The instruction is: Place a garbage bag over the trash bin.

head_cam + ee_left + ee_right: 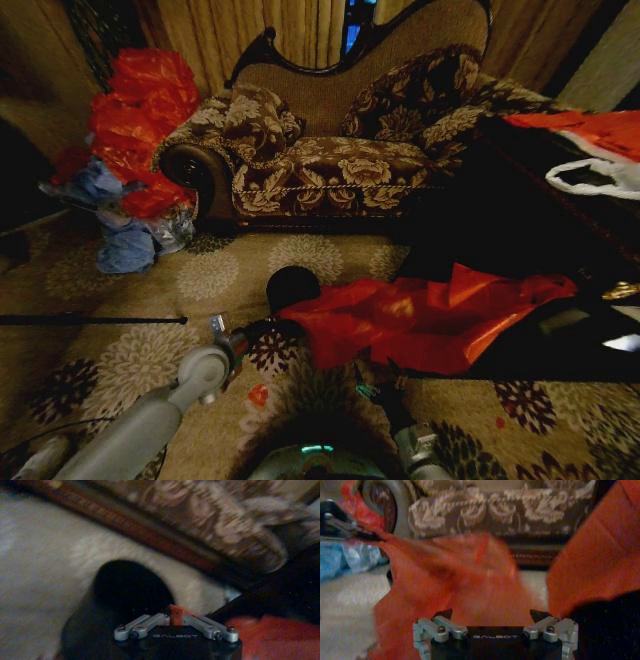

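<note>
The black trash bin (291,286) stands on the patterned carpet in front of the sofa; its round mouth (129,588) lies just ahead of my left gripper. My left gripper (262,328) (175,614) is shut on an edge of the red garbage bag (345,322) (176,611), right beside the bin's near rim. The bag (465,577) spreads from that grip toward my right. My right gripper (491,615) is open, low and close behind the bag, with the plastic hanging just ahead of its fingers. The left gripper (347,527) also appears far off, pinching the bag's corner.
A floral sofa (330,165) stands behind the bin. A pile of red and blue bags (135,150) leans at its left arm. A larger red plastic heap (500,298) lies on a dark low table (520,215) at right. A thin black rod (90,320) lies on the carpet at left.
</note>
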You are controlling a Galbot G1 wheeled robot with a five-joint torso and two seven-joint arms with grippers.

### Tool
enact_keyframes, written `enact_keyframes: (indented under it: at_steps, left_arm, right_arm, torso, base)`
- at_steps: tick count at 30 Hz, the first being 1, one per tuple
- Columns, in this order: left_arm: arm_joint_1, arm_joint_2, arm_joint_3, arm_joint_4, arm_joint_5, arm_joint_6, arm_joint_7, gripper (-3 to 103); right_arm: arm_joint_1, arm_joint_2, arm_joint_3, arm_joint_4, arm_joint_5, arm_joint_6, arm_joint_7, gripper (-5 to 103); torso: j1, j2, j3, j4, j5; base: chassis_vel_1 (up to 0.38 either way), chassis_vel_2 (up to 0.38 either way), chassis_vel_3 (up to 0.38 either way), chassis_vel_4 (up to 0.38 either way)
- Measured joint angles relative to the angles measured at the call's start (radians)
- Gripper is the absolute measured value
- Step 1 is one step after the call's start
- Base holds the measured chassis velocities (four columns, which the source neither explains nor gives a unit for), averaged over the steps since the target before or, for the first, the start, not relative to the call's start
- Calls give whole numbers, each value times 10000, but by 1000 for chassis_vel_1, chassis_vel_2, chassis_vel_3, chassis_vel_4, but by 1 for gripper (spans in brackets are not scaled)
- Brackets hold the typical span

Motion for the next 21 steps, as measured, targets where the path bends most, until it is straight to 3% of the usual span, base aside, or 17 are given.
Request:
enact_keyframes:
  at_steps: [2, 3, 5, 8, 12, 14, 21]
  left_arm:
    - [-654, -115, 342, -24, -85, 48, -13, 0]
    - [-654, -115, 342, -24, -85, 48, -13, 0]
    - [-1208, -207, 693, -4, -231, 114, -36, 0]
    - [-1500, -214, 950, 34, -324, 127, -102, 0]
    - [-1913, -227, 1222, 147, -575, 164, -299, 0]
    - [-2043, -242, 1291, 184, -668, 176, -368, 0]
    - [-2701, -266, 1501, 70, -1178, 189, -644, 0]
  right_arm:
    - [21, -390, -234, 455, 933, -403, 268, 100]
    - [21, -390, -234, 455, 933, -403, 268, 100]
    - [350, -800, -880, 836, 2528, -1186, 842, 100]
    - [766, -864, -1231, 814, 3336, -1574, 1115, 98]
    - [1101, -861, -1690, 615, 3643, -1651, 1115, 87]
    - [1088, -877, -1826, 628, 3711, -1674, 1034, 87]
    - [1525, -893, -2521, 239, 4224, -1988, 659, 63]
  torso:
    - [0, 0, 0, 0, -3]
    - [0, 0, 0, 0, -3]
    - [0, 0, 1, 1, -3]
    - [0, 0, 1, 4, 1]
    - [1, 0, 1, 5, 1]
    - [1, 0, 1, 3, 0]
    - [1, 0, 1, 1, -4]
  base:
    - [0, 0, 0, 0]
    - [0, 0, 0, 0]
    - [0, 0, 0, 0]
    - [0, 0, 0, 0]
    - [0, 0, 0, 0]
    - [0, 0, 0, 0]
    - [0, 0, 0, 0]
